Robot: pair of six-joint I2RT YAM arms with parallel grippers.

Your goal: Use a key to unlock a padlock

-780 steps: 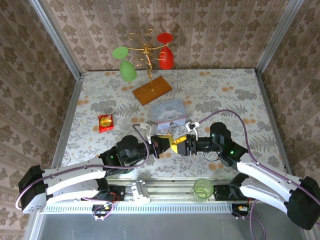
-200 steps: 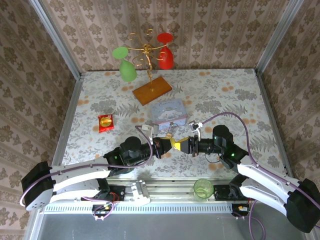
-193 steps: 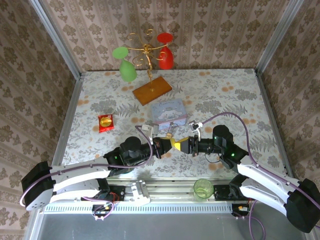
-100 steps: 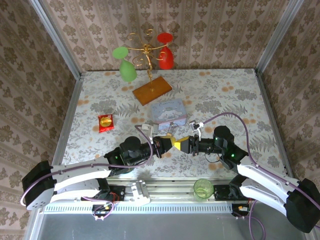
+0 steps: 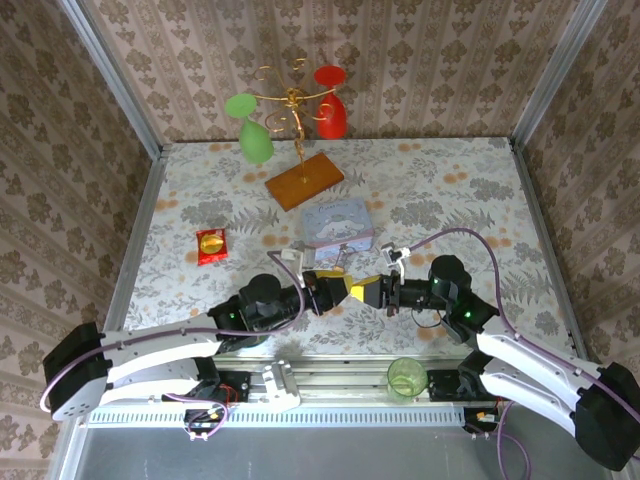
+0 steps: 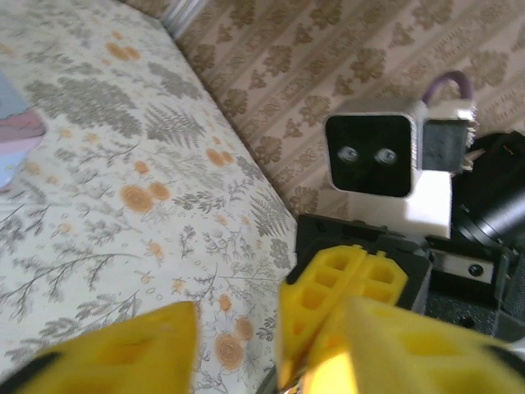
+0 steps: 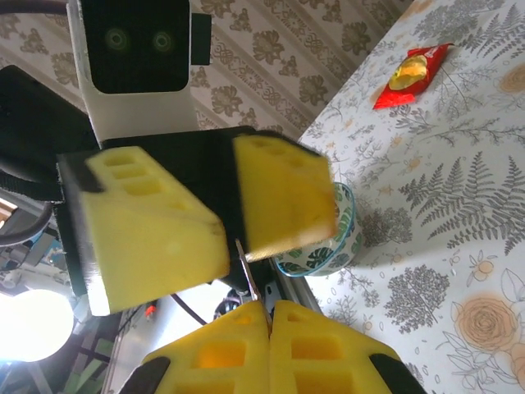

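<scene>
Just now my L claw has sprung apart while R claw has pinched tight on what looks like the key, so handover prob. done; padlock I can't make out.

Right hand hides most of the key.

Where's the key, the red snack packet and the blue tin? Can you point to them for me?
Key (image 7: 246, 276): right wrist view, on its thin silver blade.
Packet (image 5: 212, 245): top view, on its yellow middle.
Tin (image 5: 338, 222): top view, on the middle of its lid.
</scene>
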